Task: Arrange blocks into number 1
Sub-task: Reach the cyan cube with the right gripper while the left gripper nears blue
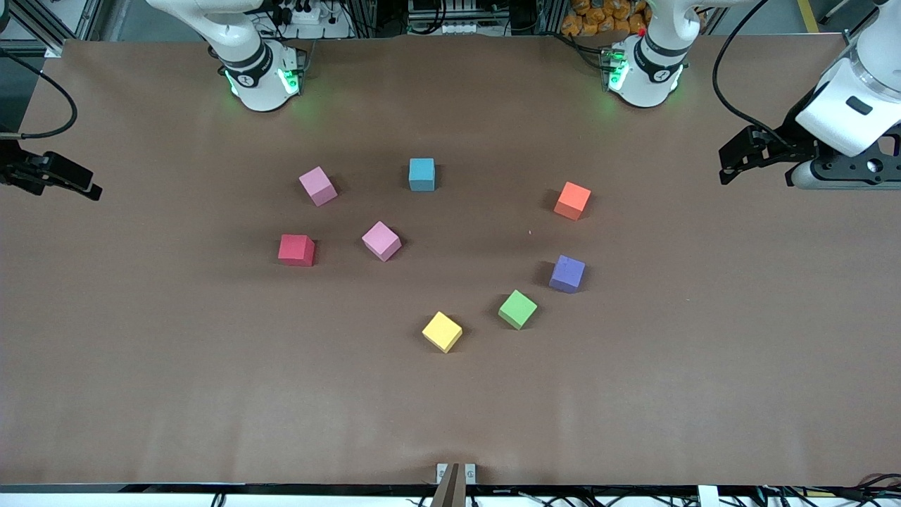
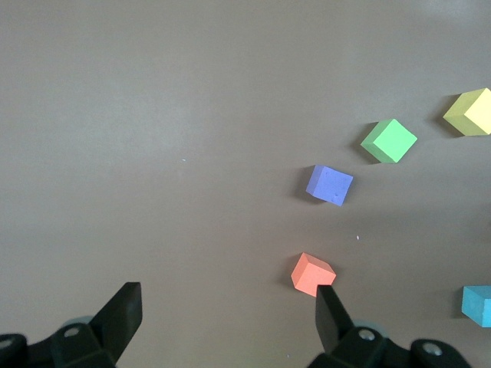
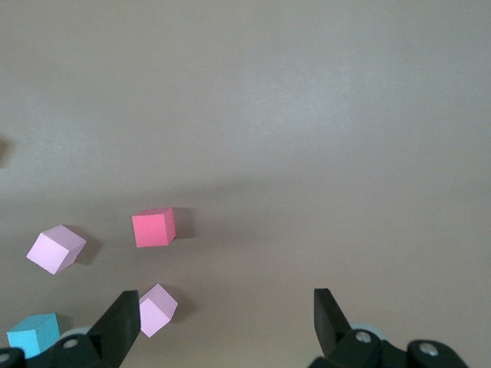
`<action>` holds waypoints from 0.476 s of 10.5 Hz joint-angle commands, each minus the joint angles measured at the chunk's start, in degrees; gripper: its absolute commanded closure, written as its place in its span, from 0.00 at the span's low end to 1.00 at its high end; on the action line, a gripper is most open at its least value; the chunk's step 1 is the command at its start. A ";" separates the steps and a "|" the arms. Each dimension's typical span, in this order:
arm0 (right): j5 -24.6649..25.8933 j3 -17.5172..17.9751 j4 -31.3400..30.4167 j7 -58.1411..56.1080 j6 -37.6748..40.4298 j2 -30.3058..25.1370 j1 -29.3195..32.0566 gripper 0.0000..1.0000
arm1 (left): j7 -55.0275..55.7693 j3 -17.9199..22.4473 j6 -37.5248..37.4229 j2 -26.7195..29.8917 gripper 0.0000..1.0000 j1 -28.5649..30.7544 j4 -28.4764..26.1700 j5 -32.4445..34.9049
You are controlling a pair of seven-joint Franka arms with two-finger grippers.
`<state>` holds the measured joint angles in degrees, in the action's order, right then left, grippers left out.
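Table [image 1: 141,394] covered edge to edge in matte brown sheet, lighting even with soft shadows. Along the top edge: aluminium frame rails [image 1: 63,21], black cables [image 1: 42,105], a power strip [image 1: 306,14], a pile of orange objects [image 1: 605,17]. Small metal bracket [image 1: 455,473] at the near edge.

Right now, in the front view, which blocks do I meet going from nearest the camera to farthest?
yellow block → green block → purple block → red block → the pink block nearer the camera → orange block → the other pink block → teal-blue block
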<state>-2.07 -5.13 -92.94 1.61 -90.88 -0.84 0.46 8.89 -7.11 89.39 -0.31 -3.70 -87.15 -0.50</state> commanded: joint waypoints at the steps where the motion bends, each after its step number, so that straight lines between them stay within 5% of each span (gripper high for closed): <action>1: 0.66 0.12 0.57 0.06 0.71 0.23 -0.02 0.00 | -1.59 0.08 0.43 -0.13 0.00 0.62 0.14 -1.25; 5: 0.49 0.21 0.04 -0.46 1.32 0.40 -0.20 0.00 | -1.59 0.08 0.79 -0.22 0.00 0.62 -0.04 -1.26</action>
<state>-2.07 -5.09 -92.99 1.60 -90.43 -0.65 0.42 8.89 -7.01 89.79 -0.52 -3.57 -87.19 -0.50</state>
